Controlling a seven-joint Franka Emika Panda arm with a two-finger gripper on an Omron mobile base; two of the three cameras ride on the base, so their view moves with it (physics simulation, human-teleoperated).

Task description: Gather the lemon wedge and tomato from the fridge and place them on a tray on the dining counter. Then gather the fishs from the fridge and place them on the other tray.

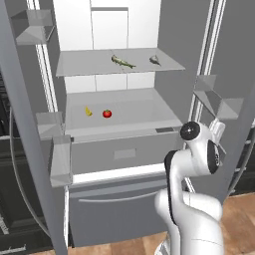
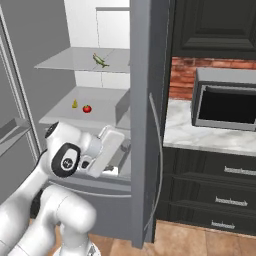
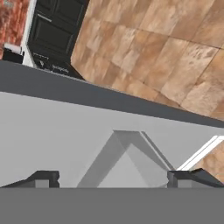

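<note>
wide-open fridge (image 1: 124,149) shelves carry the tomato (image 1: 107,113) and lemon wedge (image 1: 88,111). hand (image 3: 113,178) hangs released beside the door, fingertips (image 3: 43,178) spread, holding nothing.

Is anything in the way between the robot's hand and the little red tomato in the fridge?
Nothing visible blocks it. The fridge doors stand open, and the tomato sits in the open beside the lemon wedge. The open gripper is low, by the right door.

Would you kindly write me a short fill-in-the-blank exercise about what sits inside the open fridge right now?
1. The tomato lies on the ____ shelf of the fridge.
2. Beside the tomato lies the yellow ____.
3. The two fishs rest on the ____ shelf.
4. The gripper holds ____.

Missing words: lower; lemon wedge; upper; nothing
</note>
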